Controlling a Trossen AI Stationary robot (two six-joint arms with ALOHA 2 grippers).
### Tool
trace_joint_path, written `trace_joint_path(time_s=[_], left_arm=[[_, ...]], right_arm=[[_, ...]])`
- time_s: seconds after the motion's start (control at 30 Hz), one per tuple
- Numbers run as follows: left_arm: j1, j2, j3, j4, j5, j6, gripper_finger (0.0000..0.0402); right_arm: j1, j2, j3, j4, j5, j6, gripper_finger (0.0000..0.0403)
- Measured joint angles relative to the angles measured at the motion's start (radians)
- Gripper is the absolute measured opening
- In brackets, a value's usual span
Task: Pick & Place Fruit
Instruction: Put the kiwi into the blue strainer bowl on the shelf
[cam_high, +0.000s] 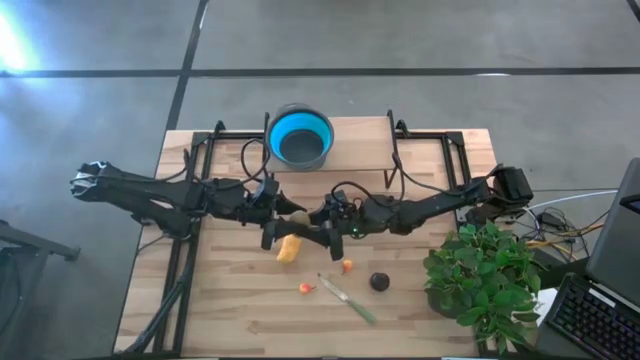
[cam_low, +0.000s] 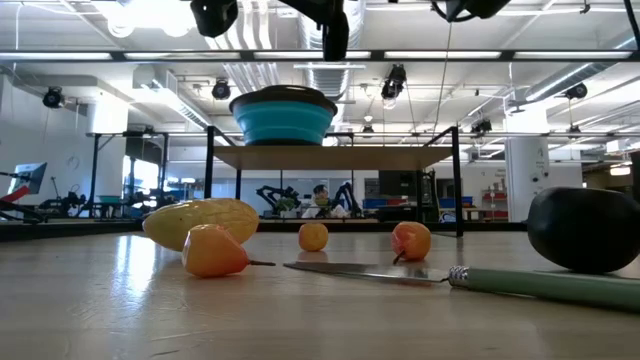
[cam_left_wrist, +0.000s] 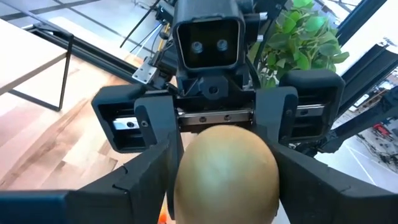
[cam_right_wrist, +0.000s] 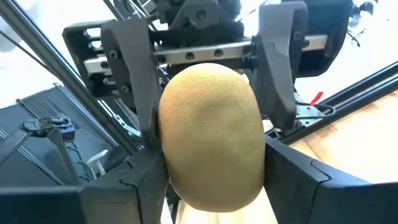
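Observation:
Above the table's middle, my left gripper (cam_high: 284, 216) and right gripper (cam_high: 317, 219) face each other, both shut on the olive-green oval fruit (cam_high: 299, 218), which fills the left wrist view (cam_left_wrist: 227, 171) and the right wrist view (cam_right_wrist: 211, 134). The elongated orange-yellow fruit (cam_high: 289, 248) (cam_low: 200, 221) lies on the wood just below them. Small red-orange fruits (cam_high: 306, 288) (cam_high: 347, 265) and the dark round fruit (cam_high: 380, 282) (cam_low: 585, 230) rest on the table toward its near side. My left gripper pinches the olive-green fruit's end nearest it (cam_left_wrist: 186, 186) between its two fingers (cam_left_wrist: 140, 183), coming level from the table's left. The fruit is lifted clear of the table. My right gripper pinches the fruit's opposite end (cam_right_wrist: 249, 180) between its two fingers (cam_right_wrist: 292, 180), coming level from the table's right, its fingers beside the left gripper's fingers (cam_right_wrist: 140, 81).
A green-handled knife (cam_high: 346, 298) (cam_low: 540, 285) lies near the red-orange fruits. The blue bowl (cam_high: 300, 138) (cam_low: 283, 118) sits on a raised shelf at the far edge, between black frame posts. A potted plant (cam_high: 478, 282) stands at the table's right near corner.

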Motion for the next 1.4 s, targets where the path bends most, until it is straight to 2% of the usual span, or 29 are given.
trace_joint_path(time_s=[0.4, 0.7, 0.93, 1.17, 1.3, 1.4], left_arm=[[-0.001, 0.003, 0.0, -0.016, 0.008, 0.004, 0.0212], [-0.001, 0.003, 0.0, -0.018, 0.004, 0.021, 0.0204], [0.0, 0.003, 0.0, -0.021, -0.002, 0.025, 0.0203], [0.0, 0.004, -0.001, -0.028, -0.003, 0.056, 0.0202], [0.001, 0.001, -0.001, -0.027, -0.005, 0.08, 0.0202], [0.004, -0.007, -0.001, -0.042, -0.005, 0.096, 0.0202]], right_arm=[[0.0, -0.001, 0.019, -0.064, -0.004, -0.013, 0.0213], [-0.002, -0.001, 0.019, -0.067, -0.018, -0.034, 0.0219], [-0.003, -0.001, 0.019, -0.068, -0.02, -0.035, 0.0264], [-0.003, -0.002, 0.02, -0.078, -0.027, -0.001, 0.0326], [-0.006, -0.017, 0.021, -0.131, -0.03, 0.014, 0.0359], [-0.008, -0.039, 0.021, -0.174, -0.029, 0.008, 0.0369]])
